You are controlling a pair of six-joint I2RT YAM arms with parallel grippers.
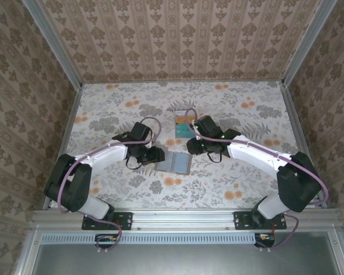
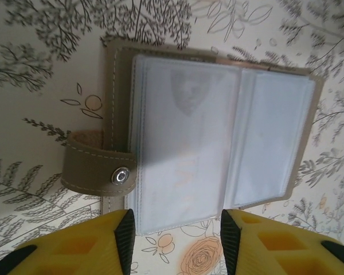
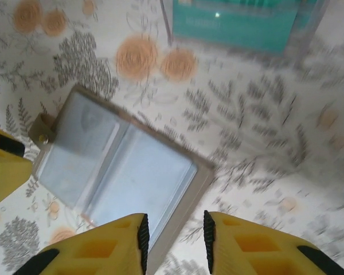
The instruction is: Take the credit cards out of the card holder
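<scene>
top: high, rear, looking down | wrists: close, looking down | shared: open card holder

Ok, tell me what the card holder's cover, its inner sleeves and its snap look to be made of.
The cover looks like olive faux leather or suede: matte, with pale stitching along the edge. The sleeves seem to be soft clear plastic, slightly glossy and cloudy, with a faint print showing through. The snap looks like polished silver metal, judging by its glint.
</scene>
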